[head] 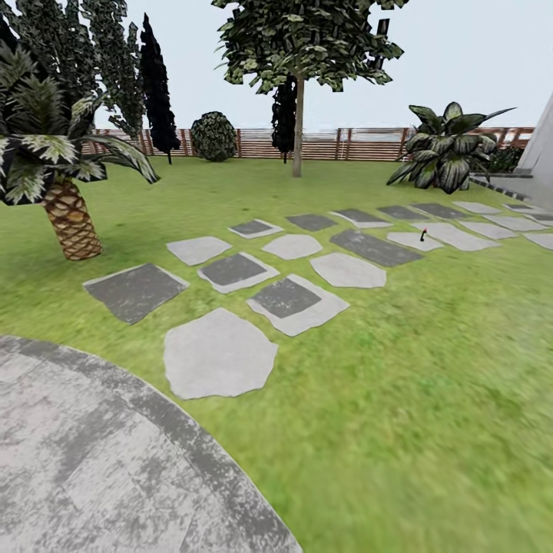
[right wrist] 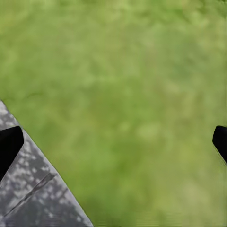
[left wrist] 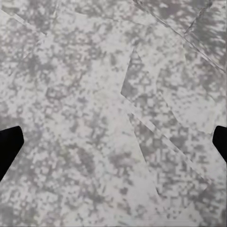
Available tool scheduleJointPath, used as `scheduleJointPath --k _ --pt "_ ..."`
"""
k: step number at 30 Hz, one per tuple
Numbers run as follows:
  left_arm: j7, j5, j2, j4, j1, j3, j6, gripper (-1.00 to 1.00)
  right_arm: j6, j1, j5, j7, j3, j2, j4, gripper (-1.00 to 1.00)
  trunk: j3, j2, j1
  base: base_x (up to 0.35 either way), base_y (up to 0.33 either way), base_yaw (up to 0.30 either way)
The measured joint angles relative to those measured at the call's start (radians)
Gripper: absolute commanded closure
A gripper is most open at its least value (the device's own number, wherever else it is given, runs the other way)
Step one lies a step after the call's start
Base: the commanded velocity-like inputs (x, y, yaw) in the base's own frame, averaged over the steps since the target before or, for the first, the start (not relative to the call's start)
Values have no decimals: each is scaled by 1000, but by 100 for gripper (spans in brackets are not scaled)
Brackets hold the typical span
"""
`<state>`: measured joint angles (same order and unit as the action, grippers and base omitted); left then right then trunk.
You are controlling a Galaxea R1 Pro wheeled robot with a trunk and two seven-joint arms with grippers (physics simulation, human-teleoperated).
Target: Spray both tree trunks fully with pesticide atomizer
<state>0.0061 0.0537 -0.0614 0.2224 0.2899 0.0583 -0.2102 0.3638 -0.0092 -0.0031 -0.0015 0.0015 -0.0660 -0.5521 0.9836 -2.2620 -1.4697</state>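
Note:
The pesticide atomizer (head: pixel 422 234) is a tiny dark upright shape on a pale stepping stone at the right of the lawn, far ahead. A tall tree stands near the back fence, its bare grey-brown trunk (head: pixel 297 127) under a blocky green crown. More tall dark foliage (head: pixel 100 46) rises at the back left, its trunk hidden. My left gripper (left wrist: pixel 113 144) hangs open over mottled grey paving, with nothing between its dark fingertips (left wrist: pixel 9 144). Above grass and a corner of the paving, my right gripper (right wrist: pixel 113 144) is open and empty too.
A short palm (head: pixel 71 219) stands at the left. Stepping stones (head: pixel 219 353) cross the grass (head: pixel 430 384) toward the right. A round grey paved area (head: pixel 84 461) lies close below. A broad-leaved plant (head: pixel 445 150), black cypresses (head: pixel 157 84) and the slat fence (head: pixel 361 144) line the back.

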Motion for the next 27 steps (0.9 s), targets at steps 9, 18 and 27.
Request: scheduleJointPath --k 9,18,27 --pt "0 0 -3 0 0 1 0 -100 0 0 0 0 0 0 2 -100 0 0 0 338 0 0" --pt "0 0 -5 1 0 2 0 -100 0 0 1 0 0 0 4 -100 0 0 0 338 38 0" --pt "0 0 -5 0 0 2 0 -100 0 0 2 -1 0 0 4 -100 0 0 0 338 95 0"
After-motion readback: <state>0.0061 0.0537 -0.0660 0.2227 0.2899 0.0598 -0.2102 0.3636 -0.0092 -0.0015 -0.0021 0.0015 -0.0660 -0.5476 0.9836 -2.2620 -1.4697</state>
